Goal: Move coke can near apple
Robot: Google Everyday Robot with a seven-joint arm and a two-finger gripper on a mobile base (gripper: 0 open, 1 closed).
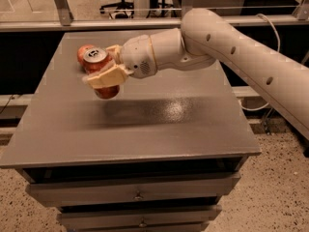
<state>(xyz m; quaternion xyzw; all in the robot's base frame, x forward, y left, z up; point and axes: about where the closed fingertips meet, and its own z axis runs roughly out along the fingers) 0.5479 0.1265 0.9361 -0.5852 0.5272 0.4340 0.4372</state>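
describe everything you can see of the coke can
The red-orange aluminium coke can with a silver pull-tab top hangs slightly tilted, seemingly just above the far left of the grey table. The cream gripper holds it, jaws shut across its middle. The small red apple sits right behind it; contact unclear.

Dim overhead light (a pale sheen on the table point(178, 112)) casts soft shadow beneath the raised gripper point(100, 65).

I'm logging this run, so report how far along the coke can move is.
Done: the gripper has its fingers shut on the coke can, which looks lifted off the table. In hand: the can hangs right in front of the apple, partly hiding it, at the table's far left. Left: set the can down beside the apple and open the fingers.
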